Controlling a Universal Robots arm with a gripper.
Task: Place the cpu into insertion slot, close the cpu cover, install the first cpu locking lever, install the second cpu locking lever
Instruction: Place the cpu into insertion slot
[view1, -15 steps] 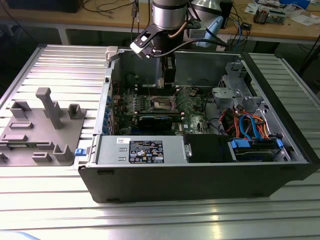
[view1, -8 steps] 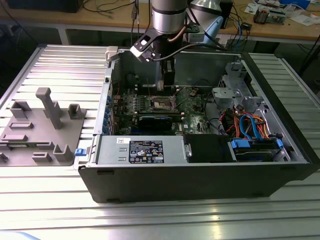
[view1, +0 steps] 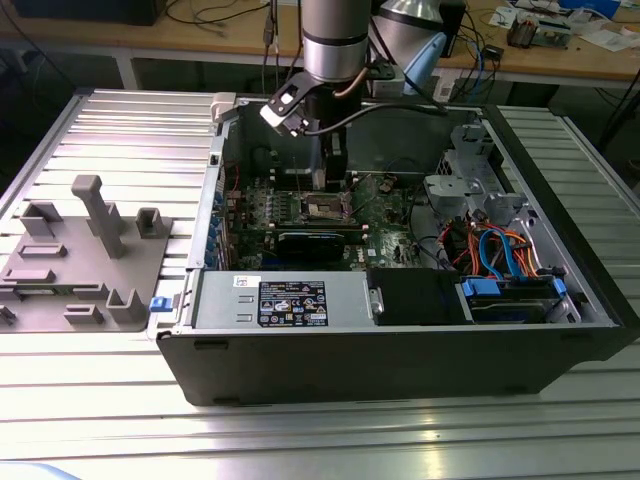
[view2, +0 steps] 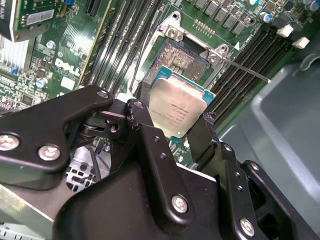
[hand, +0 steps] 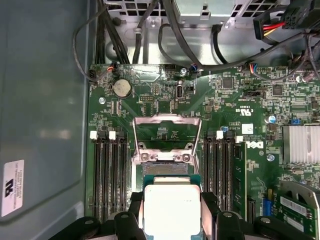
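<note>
My gripper (view2: 174, 107) is shut on the cpu (view2: 180, 116), a small square chip with a silvery top, held by two opposite edges between the black fingers (view2: 145, 117). The chip hangs just above the insertion slot (view2: 181, 59), a dark square recess with a metal rim on the green motherboard. In the first wrist view the cpu (hand: 171, 200) sits over the slot (hand: 165, 170), and the cpu cover (hand: 167, 131), a thin silvery frame, is swung open beyond it. A thin locking lever (view2: 245, 71) sticks out beside the slot. In the exterior view the gripper (view1: 326, 182) reaches down into the open computer case.
Memory slots (hand: 112, 175) flank the socket on both sides. A finned heatsink (hand: 300, 145) and black cables (hand: 150, 30) lie nearby. The case walls (view1: 400, 350), the power supply (view1: 285, 300) and a drive bay with blue and orange cables (view1: 505, 255) hem the board in. A grey fixture tray (view1: 80, 250) lies outside.
</note>
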